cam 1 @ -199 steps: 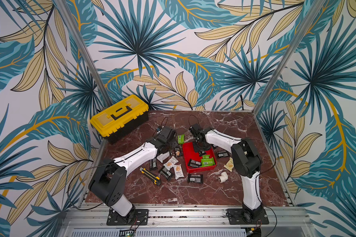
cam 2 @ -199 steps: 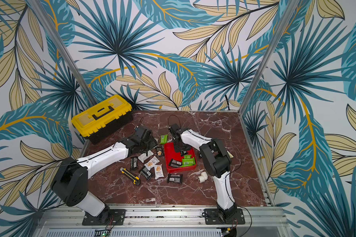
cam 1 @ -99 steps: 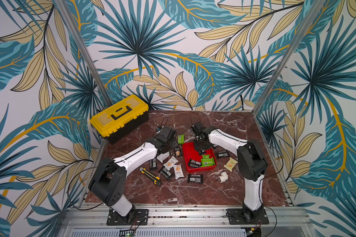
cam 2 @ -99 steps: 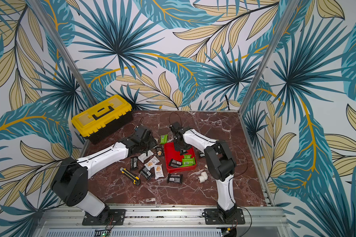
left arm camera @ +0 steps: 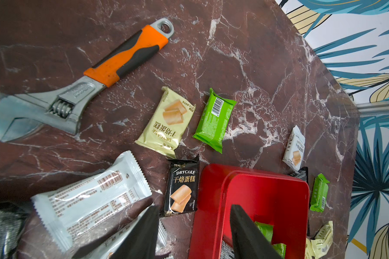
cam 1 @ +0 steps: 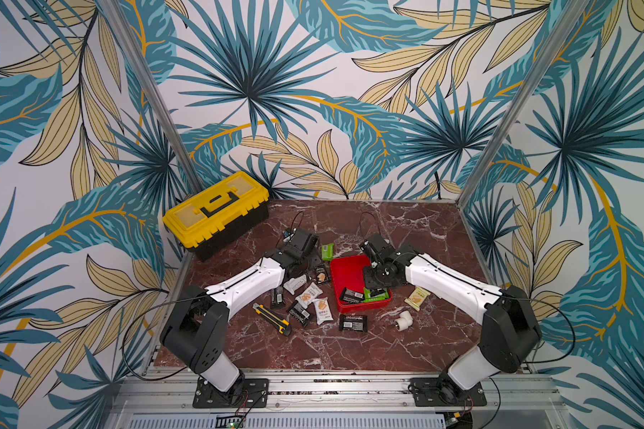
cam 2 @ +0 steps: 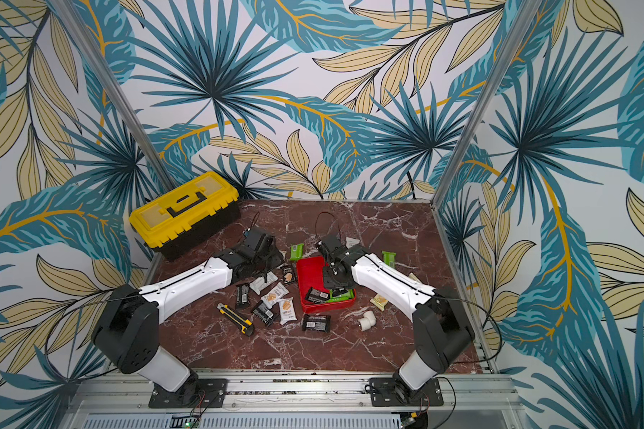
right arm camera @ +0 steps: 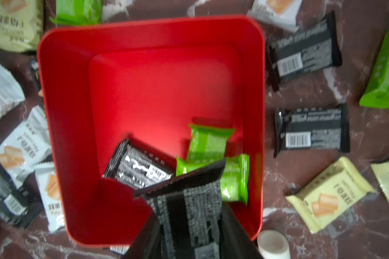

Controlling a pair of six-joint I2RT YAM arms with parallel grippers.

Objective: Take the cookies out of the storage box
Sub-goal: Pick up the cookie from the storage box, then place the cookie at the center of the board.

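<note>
Red storage box (cam 1: 346,265) sits mid-desk (cam 1: 417,230) between the two arms. We count three cookies (cam 1: 351,295) inside it, bunched at the end nearest the arm bases: one black packet (right arm camera: 137,166) and two green packets (right arm camera: 208,141).

We note the right pincer (right arm camera: 190,215) above that end, jaws closed on another black cookie packet (right arm camera: 184,179), which overlaps the green ones in the right wrist view.

We note the left pincer (left arm camera: 194,207) at the box's wall on the left arm's side, jaws wide and holding nothing. One finger (left arm camera: 144,233) is over white packets, the other over the box.

More cookies in white, cream, black and green lie scattered on the desk around the box. We also log a utility knife (cam 1: 272,319), a pipe elbow (cam 1: 403,320), a wrench (left arm camera: 76,89) and a yellow toolbox (cam 1: 216,211).
</note>
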